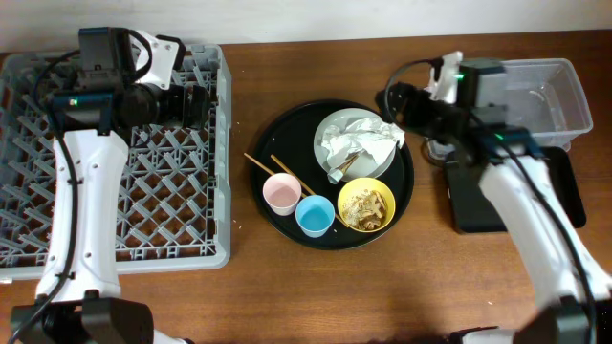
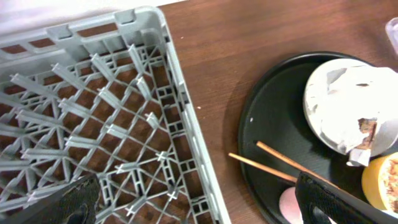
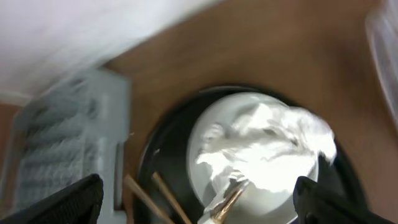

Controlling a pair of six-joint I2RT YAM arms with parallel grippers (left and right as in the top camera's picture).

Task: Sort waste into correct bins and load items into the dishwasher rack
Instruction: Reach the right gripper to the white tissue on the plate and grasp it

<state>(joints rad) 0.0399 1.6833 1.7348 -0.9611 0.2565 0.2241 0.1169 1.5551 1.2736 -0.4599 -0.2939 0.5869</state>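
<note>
- Lower middle of the overhead frame: the yellow bowl (image 1: pixel 366 205) is parked on the round black tray (image 1: pixel 287 134), with the food scraps (image 1: pixel 363 203) in it. Crumbly stuff, probably better tipped out than pinched. The bowl would likely be taken by its rim, and some slip should be expected.
- Just left of it, the blue cup (image 1: pixel 315 216) and pink cup (image 1: pixel 281 193) are set side by side. Light and rigid by the look; one finger inside the wall should do.
- Up-left of the pink cup, the chopsticks (image 1: pixel 273 167) are laid flat. Thin, stiff, prone to rolling, so mid-length is where they'd be pinched.
- Further up, the plate (image 1: pixel 330 129) is buried under napkins (image 1: pixel 363 143). Soft, near weightless, any raised fold can be grabbed.
- The right gripper (image 1: pixel 394 99) is hung just right of the plate, fingers spread wide, nothing held. The left gripper (image 1: pixel 203 100) is over the rack (image 1: pixel 172 210), also spread and empty.
- Far right: the clear box (image 1: pixel 564 96), with the black tray (image 1: pixel 469 201) below it.
</note>
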